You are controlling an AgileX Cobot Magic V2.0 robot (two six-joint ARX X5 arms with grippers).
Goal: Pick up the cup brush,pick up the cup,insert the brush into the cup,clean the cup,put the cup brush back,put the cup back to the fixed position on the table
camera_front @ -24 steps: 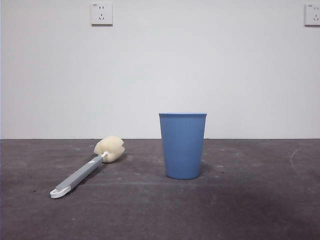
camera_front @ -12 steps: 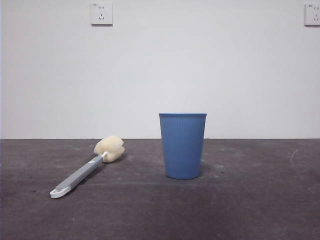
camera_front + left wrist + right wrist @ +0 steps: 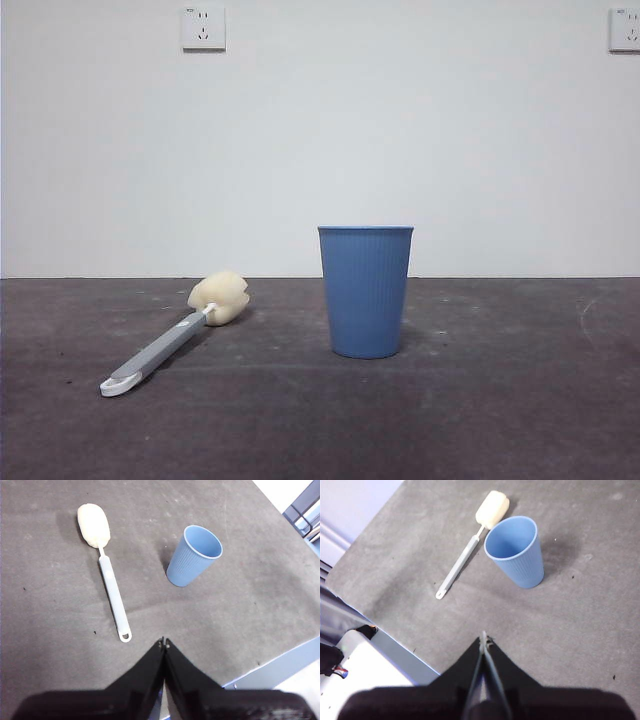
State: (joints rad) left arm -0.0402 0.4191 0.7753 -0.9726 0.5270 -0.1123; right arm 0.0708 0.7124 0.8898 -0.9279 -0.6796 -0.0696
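Note:
The cup brush (image 3: pixel 170 340) lies flat on the table (image 3: pixel 500 420), left of the cup, its cream sponge head toward the back and its white looped end toward the front. The blue ribbed cup (image 3: pixel 365 292) stands upright at the middle. Both also show in the left wrist view, the brush (image 3: pixel 107 575) and the cup (image 3: pixel 194 556), and in the right wrist view, the brush (image 3: pixel 470 545) and the cup (image 3: pixel 516 551). My left gripper (image 3: pixel 164 642) is shut and empty, high above the table's near edge. My right gripper (image 3: pixel 484 639) is shut and empty, also high and clear of both things.
The table's front edge (image 3: pixel 280 662) and a pale floor area show below the left gripper. The table's edge (image 3: pixel 395 645) and a white unit with cables (image 3: pixel 350 660) show in the right wrist view. Two wall sockets (image 3: pixel 203 28) sit on the white back wall.

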